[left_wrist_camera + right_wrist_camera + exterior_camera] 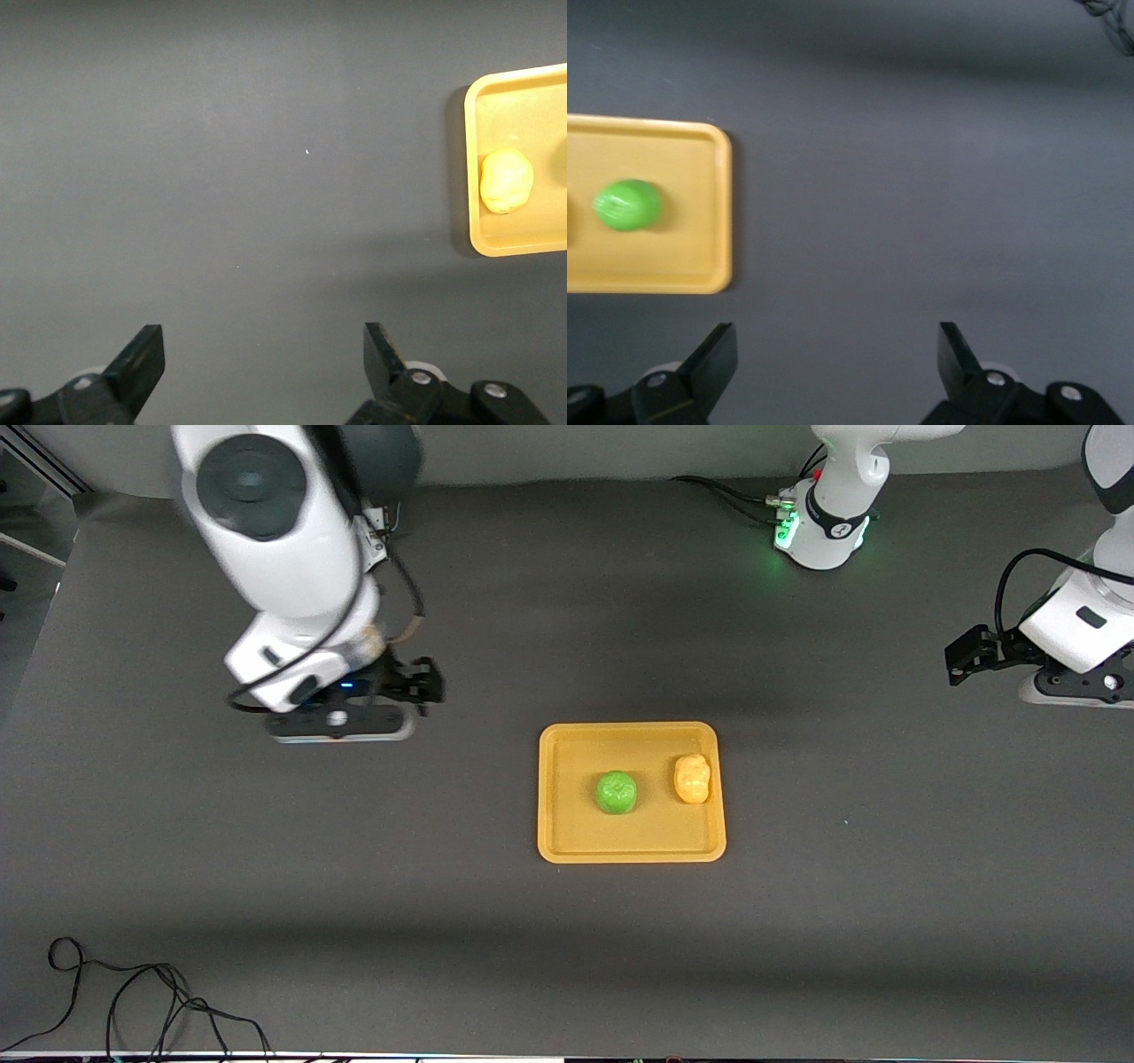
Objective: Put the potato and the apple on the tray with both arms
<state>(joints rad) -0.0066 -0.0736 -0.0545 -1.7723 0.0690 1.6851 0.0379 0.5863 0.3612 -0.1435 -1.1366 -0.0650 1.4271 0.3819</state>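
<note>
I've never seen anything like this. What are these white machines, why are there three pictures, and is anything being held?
The white machines are two robot arms at a dark table. The big picture looks down from a high camera facing them; the other two come from cameras on each arm's wrist, looking past its black fingers. On the table lies an orange tray holding a green apple and a yellow potato, side by side, apart. Nothing is held: the left gripper is open over bare table toward its own end, the right gripper is open likewise toward its end.
</note>
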